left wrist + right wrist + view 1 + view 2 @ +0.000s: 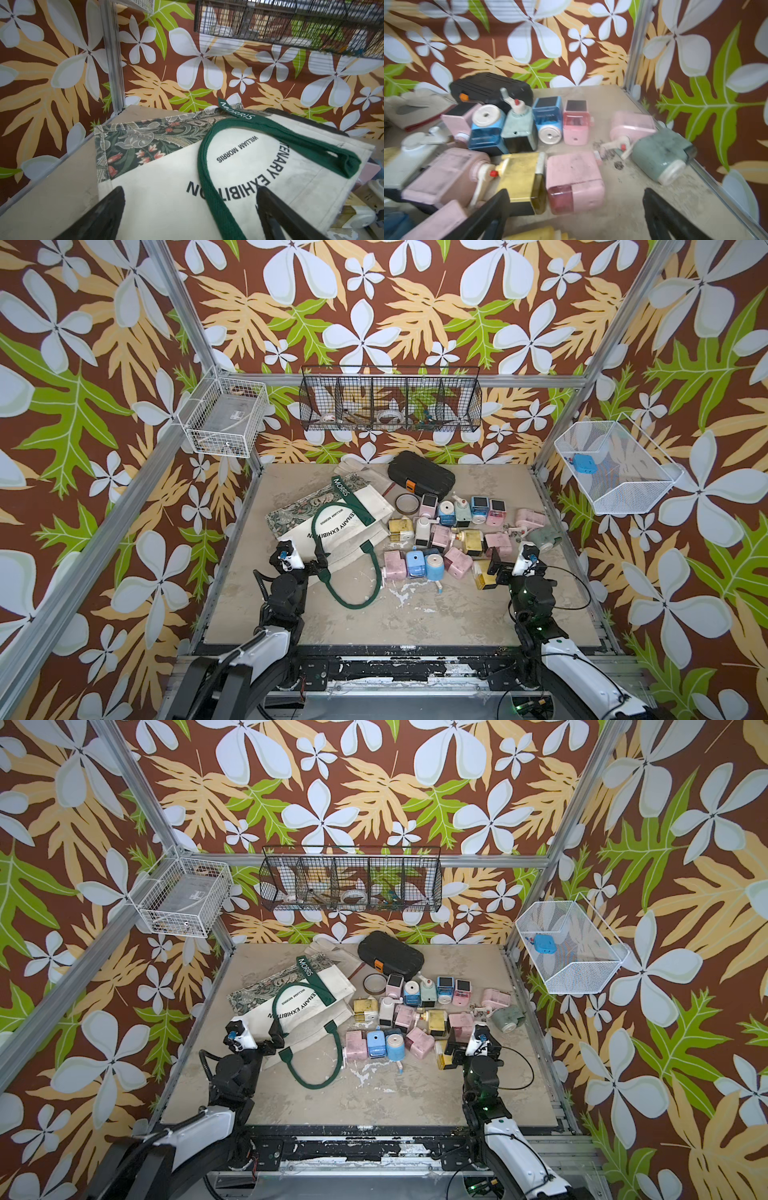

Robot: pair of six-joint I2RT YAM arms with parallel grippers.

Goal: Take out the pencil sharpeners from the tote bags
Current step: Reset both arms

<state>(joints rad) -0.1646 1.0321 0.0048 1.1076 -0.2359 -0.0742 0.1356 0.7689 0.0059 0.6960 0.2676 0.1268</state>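
Observation:
The cream tote bag lies flat at the table's left, one green handle looped toward the front. Several pastel pencil sharpeners lie scattered on the table to its right. My left gripper hovers open over the bag's near edge, a green handle strap running between its fingers. My right gripper is open at the pile's front right. A pink sharpener lies just ahead of it and a yellow one beneath it.
A black hard case, a brown tape roll and a pale glove lie behind the bag and the pile. Wire baskets hang on the walls: black at the back, white at left and right.

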